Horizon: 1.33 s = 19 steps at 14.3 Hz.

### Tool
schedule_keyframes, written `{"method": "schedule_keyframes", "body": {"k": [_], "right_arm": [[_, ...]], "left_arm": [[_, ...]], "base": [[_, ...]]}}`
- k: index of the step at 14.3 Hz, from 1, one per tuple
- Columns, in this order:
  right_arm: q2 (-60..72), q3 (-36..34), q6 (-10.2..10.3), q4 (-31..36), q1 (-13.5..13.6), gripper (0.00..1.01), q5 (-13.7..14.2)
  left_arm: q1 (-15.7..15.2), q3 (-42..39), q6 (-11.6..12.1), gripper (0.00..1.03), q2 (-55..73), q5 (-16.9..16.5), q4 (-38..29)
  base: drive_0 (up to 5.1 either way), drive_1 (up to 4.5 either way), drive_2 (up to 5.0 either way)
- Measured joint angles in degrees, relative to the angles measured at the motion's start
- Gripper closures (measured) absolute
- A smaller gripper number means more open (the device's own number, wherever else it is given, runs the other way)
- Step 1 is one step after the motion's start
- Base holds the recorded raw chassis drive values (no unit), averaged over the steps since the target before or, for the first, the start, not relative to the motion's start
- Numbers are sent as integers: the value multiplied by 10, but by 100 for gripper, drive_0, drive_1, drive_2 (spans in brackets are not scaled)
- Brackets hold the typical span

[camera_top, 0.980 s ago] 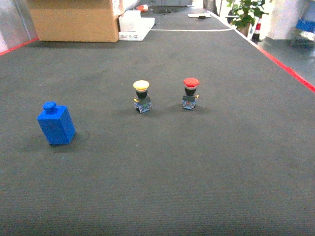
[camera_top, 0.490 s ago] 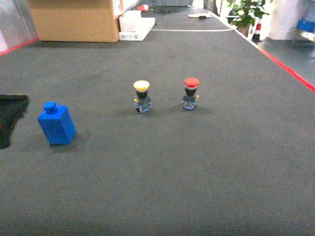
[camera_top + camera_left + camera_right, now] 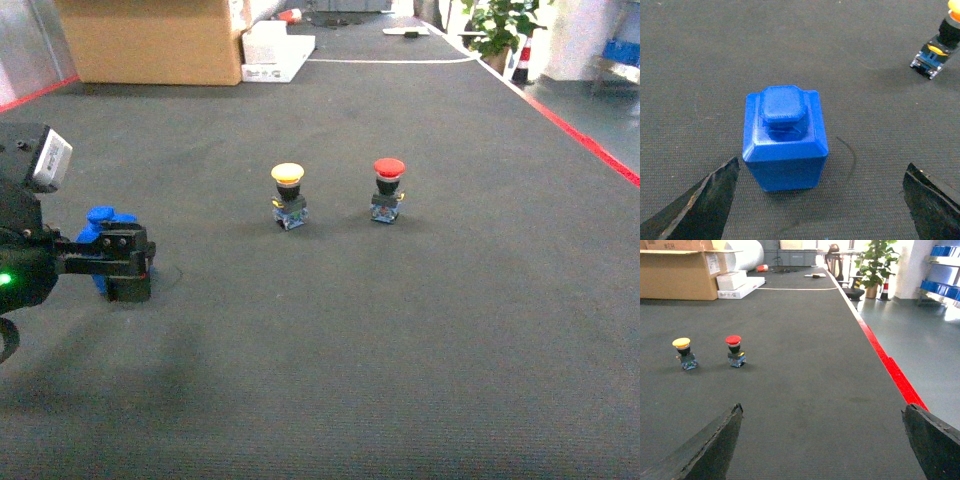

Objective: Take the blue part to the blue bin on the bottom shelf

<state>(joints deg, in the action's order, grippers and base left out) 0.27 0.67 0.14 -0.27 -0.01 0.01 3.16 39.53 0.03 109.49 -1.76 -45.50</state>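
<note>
Left pincer [image 3: 820,200] arrived, spread wide around blue part [image 3: 785,140].

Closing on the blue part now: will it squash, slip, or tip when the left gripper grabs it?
The blue part looks like rigid printed plastic, so squashing seems unlikely. Its flat sides and ridged surface should grip well. It appears upright and taller than it is wide, so it could tip if pushed sideways.

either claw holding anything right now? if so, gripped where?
Nothing held. Left claw is open, its fingers either side of the blue part but apart from it. Right claw is open over bare carpet.
</note>
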Motion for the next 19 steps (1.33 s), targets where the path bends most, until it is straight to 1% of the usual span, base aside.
{"method": "schedule_keyframes", "body": {"k": [4, 5, 7, 9, 11, 12, 13, 14, 16, 18, 19], "right_arm": [[0, 0, 0, 0, 0, 3, 0], [0, 0, 0, 0, 0, 3, 0], [0, 0, 0, 0, 0, 3, 0], [0, 0, 0, 0, 0, 3, 0], [0, 0, 0, 0, 0, 3, 0], [0, 0, 0, 0, 0, 3, 0], [0, 0, 0, 0, 0, 3, 0], [0, 0, 0, 0, 0, 3, 0], [0, 0, 0, 0, 0, 3, 0], [0, 0, 0, 0, 0, 3, 0], [0, 0, 0, 0, 0, 3, 0]], "left_arm": [[-6, 93, 0, 5, 98, 2, 9], [-14, 132, 0, 17, 134, 2, 24], [-16, 143, 0, 26, 143, 0, 27], [-16, 146, 0, 32, 146, -2, 24], [-19, 148, -5, 53, 148, -6, 17], [-19, 148, -9, 58, 148, -7, 13], [-19, 148, -11, 59, 148, -10, 10], [-19, 145, -11, 59, 147, -12, 2], [-18, 99, -10, 59, 116, -12, -27], [-23, 6, -15, 59, 8, -1, -66], [-26, -47, -19, 59, -73, 10, -59]], "base": [[0, 0, 0], [0, 0, 0], [0, 0, 0], [0, 0, 0], [0, 0, 0], [0, 0, 0], [0, 0, 0], [0, 0, 0], [0, 0, 0], [0, 0, 0], [0, 0, 0]]}}
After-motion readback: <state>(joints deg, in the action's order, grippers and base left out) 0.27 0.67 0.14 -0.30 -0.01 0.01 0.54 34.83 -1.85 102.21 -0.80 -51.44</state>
